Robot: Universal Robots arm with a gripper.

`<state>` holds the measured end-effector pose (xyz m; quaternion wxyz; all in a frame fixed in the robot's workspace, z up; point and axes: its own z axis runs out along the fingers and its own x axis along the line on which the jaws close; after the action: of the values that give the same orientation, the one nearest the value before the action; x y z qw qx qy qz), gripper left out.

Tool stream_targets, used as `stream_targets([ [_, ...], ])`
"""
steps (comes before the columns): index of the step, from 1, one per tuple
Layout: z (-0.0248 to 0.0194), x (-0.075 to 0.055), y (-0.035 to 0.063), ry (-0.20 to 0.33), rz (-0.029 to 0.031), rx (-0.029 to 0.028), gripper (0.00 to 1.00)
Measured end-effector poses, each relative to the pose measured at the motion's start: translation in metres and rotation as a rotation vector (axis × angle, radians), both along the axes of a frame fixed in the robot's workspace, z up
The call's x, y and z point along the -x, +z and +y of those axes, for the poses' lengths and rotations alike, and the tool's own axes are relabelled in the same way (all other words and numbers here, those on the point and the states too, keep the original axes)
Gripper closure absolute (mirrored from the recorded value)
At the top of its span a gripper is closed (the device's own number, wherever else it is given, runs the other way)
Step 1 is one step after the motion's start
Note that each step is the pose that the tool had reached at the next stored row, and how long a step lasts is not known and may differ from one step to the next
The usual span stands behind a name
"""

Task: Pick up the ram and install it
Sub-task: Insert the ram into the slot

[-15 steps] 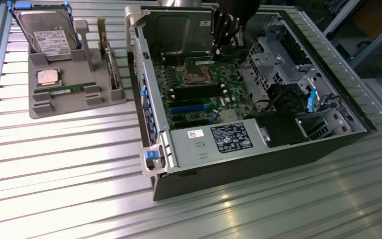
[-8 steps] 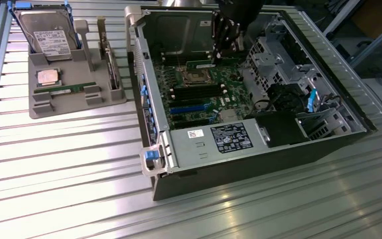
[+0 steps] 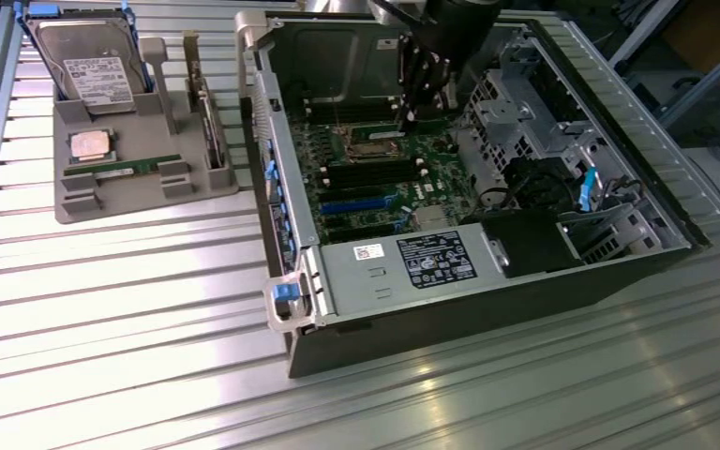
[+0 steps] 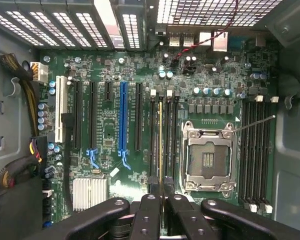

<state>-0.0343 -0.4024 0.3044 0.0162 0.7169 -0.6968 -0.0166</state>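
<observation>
From the wrist view I see my claw [image 4: 161, 200] pinched narrow on the ram [image 4: 160, 145], which shows edge-on as a thin yellowish line standing over the memory slots [image 4: 167, 137] just beside the empty processor socket [image 4: 208, 156]. I cannot tell whether it is seated. The same view gives me the blue expansion slot [image 4: 122, 120] and a finned heatsink [image 4: 89, 191].

The exterior view shows the arm reaching down into the open computer case [image 3: 460, 300], with the claw [image 3: 412, 117] over the motherboard [image 3: 379, 178]. The case lies on a ribbed metal worktop [image 3: 147, 328], power supply [image 3: 404, 267] nearest the camera.

Toward the exterior view's left stands a grey parts holder [image 3: 147, 192]. In it I see a hard drive [image 3: 91, 66] upright at the back, a square silver processor [image 3: 91, 143], a second ram stick [image 3: 123, 168] lying in its slot, and an expansion card [image 3: 210, 122] on edge.
</observation>
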Motion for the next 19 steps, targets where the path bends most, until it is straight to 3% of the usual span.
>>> stream_targets([
  [11,-0.0062,0.003,-0.0175,-0.020,0.0000,0.0001,0.88],
  [19,-0.0063,0.008,-0.0307,-0.019,0.0000,0.0002,0.88],
])
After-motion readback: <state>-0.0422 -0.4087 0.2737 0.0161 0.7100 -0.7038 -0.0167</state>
